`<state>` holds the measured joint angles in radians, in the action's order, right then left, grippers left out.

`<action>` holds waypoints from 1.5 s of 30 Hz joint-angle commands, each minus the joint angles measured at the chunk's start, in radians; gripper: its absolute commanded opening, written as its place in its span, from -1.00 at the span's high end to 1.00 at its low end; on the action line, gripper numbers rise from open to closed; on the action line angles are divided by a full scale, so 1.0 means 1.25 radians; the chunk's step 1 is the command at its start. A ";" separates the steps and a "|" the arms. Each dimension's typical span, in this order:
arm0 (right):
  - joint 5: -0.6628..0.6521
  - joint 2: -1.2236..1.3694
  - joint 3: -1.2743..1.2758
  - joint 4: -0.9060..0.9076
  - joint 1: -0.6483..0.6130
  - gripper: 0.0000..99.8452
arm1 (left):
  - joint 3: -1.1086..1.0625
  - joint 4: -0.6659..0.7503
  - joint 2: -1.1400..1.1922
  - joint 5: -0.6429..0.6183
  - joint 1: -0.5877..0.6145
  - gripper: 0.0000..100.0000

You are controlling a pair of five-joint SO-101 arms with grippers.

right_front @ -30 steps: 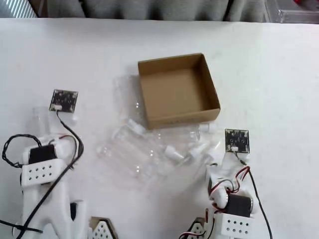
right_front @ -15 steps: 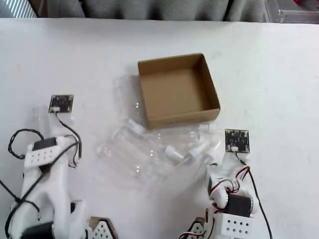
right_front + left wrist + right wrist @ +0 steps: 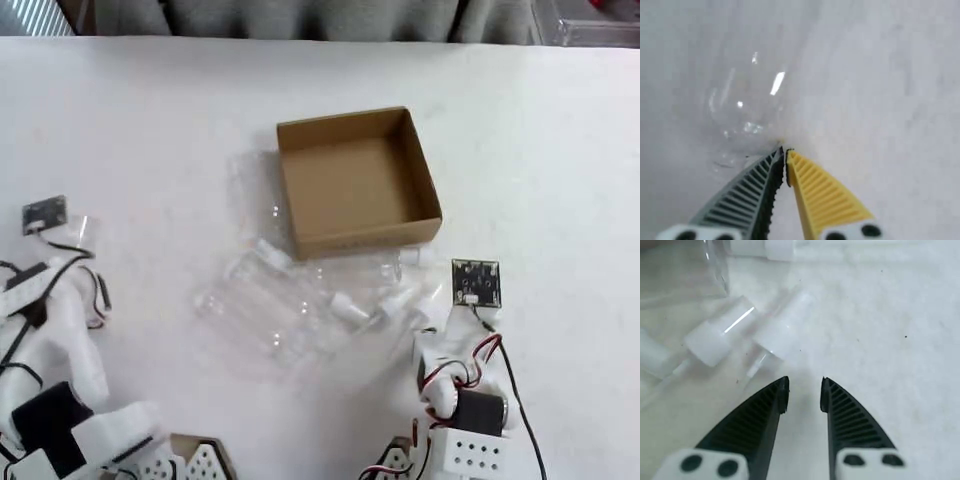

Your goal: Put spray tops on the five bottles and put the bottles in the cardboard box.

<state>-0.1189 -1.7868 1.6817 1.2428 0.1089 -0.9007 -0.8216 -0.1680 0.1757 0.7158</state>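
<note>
Over white table (image 3: pixel 880 75): left gripper (image 3: pixel 785 152), grey and yellow fingers (image 3: pixel 820 195) pressed together. Tips right at edge of clear bottle (image 3: pixel 747 107).

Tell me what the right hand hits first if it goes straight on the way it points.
Probably the nearer white spray top, lying just ahead of the open right hand, though depth is unclear.

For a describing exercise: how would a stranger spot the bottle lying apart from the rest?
From the cardboard box, look far left, beside the left arm. A clear bottle lies there alone; the other bottles cluster before the box.
</note>
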 commanded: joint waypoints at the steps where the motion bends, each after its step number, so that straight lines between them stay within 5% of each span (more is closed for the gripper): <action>1: -0.007 -0.010 0.007 -0.014 0.007 0.83 | 0.070 0.012 0.007 -0.002 0.058 0.95; 10: -0.007 -0.010 0.007 -0.014 0.007 0.83 | 0.212 0.162 0.149 -0.010 0.123 0.95; 18: -0.007 -0.009 0.007 -0.014 0.007 0.83 | 0.431 0.050 0.328 -0.088 0.168 0.95; 30: -0.007 -0.009 0.007 -0.014 0.007 0.83 | 0.701 -0.214 0.344 -0.239 0.166 0.96; 37: -0.007 -0.009 0.007 -0.014 0.007 0.83 | 0.924 -0.215 0.352 -0.432 0.168 0.95; 45: -0.007 -0.009 0.007 -0.014 0.007 0.83 | 0.949 -0.120 0.354 -0.491 0.117 0.95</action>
<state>-0.1189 -1.7868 1.6817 1.2428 0.1089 0.2516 -1.0549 0.2831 -0.4043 0.9060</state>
